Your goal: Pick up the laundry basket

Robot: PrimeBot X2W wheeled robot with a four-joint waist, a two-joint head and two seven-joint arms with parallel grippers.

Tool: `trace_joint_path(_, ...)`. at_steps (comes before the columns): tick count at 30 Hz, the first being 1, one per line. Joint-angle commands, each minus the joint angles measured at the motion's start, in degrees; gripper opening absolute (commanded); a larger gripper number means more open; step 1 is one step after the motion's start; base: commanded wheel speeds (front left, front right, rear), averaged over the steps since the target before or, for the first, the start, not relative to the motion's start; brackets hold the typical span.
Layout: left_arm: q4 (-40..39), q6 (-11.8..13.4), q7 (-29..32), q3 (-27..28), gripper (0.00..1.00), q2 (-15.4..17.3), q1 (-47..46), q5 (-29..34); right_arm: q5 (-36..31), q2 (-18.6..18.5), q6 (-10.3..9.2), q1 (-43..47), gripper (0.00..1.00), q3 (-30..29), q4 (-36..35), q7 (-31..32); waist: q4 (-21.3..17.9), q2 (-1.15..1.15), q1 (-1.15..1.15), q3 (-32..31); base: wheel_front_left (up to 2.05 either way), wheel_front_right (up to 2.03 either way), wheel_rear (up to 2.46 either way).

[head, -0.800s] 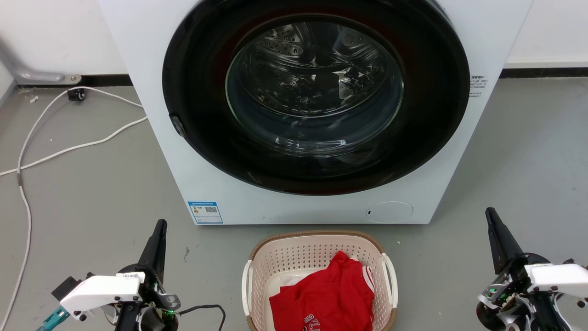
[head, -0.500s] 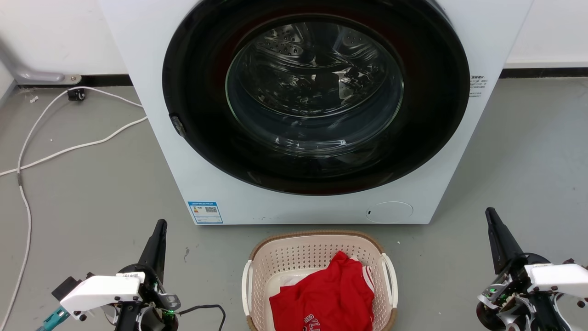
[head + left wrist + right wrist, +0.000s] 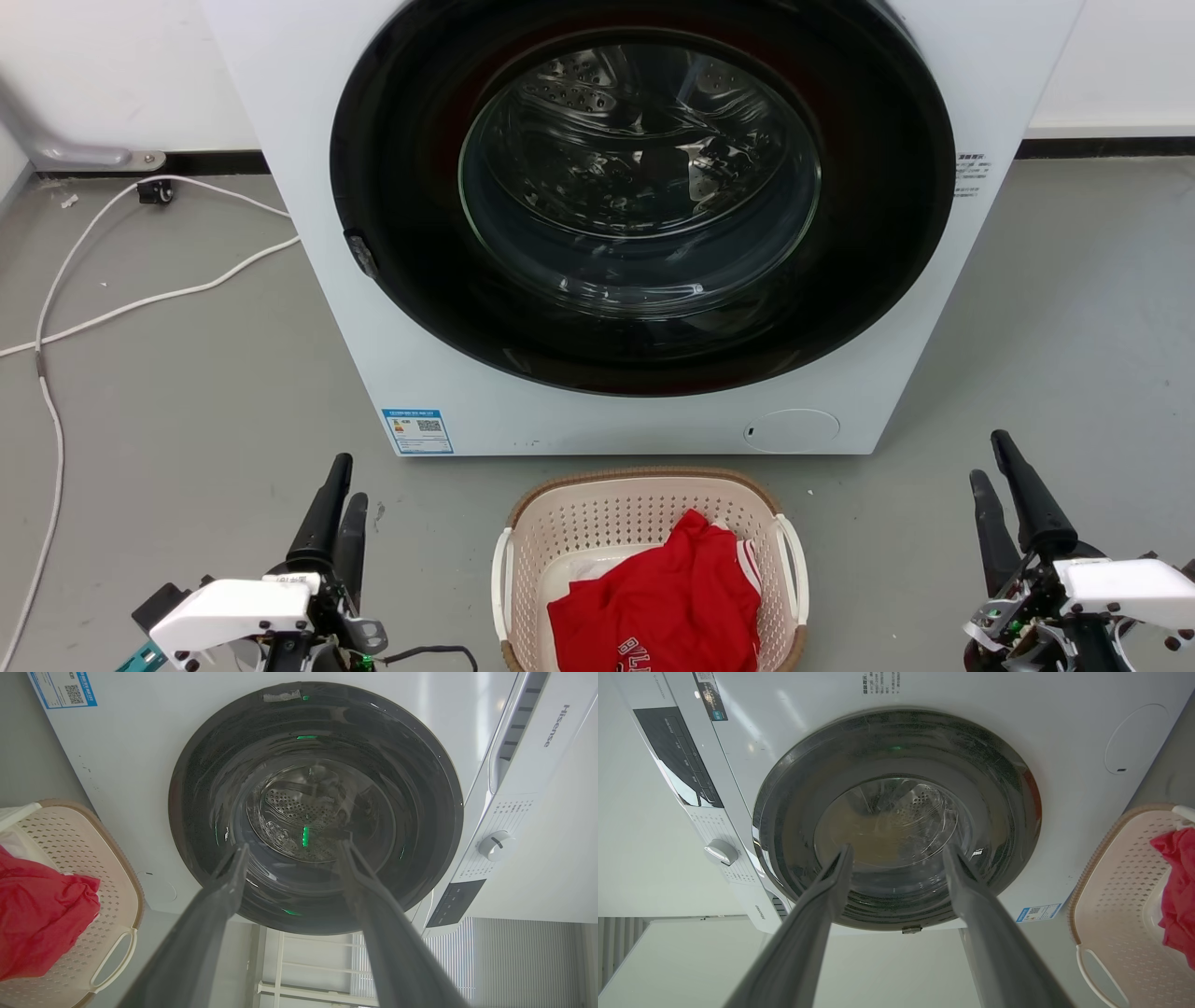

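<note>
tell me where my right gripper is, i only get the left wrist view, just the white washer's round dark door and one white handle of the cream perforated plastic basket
Observer: In the head view the right gripper is low on the right of the cream perforated plastic laundry basket, apart from it, fingers open.
Operator: and the basket's other handle
Observer: The right white handle is free, nothing touching it.
Operator: anything on the floor by my left arm
Observer: A white cable lies on the grey floor further left, apart from the left gripper.
</note>
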Motion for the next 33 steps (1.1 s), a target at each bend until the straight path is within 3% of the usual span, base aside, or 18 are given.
trace_joint_path(1,-0.9,0.0,-0.9,-1.1,1.00,0.2,-1.8,0.5,-0.8,-0.1,0.01,-0.8,1.00,0.5,-1.3,-0.9,0.0,0.00,0.00,0.0,0.00,0.00,0.00)
trace_joint_path(9,-1.4,-0.1,-3.3,-3.1,1.00,0.2,-2.6,8.1,-7.1,-0.2,0.01,-0.5,1.00,1.1,-1.8,-3.3,0.0,0.00,0.00,0.1,0.00,0.00,0.00)
trace_joint_path(22,-2.6,0.5,-6.4,-5.8,1.00,0.2,-3.0,24.9,-27.3,-0.2,0.01,-0.2,1.00,1.0,-3.0,-6.5,0.2,0.00,0.00,0.1,0.00,0.00,0.00)
trace_joint_path(33,-2.1,2.1,-8.5,-8.8,1.00,0.2,-3.9,36.6,-40.1,-0.1,0.01,-0.2,1.00,0.9,-3.5,-8.5,0.2,0.00,0.00,0.2,0.00,0.00,0.00)
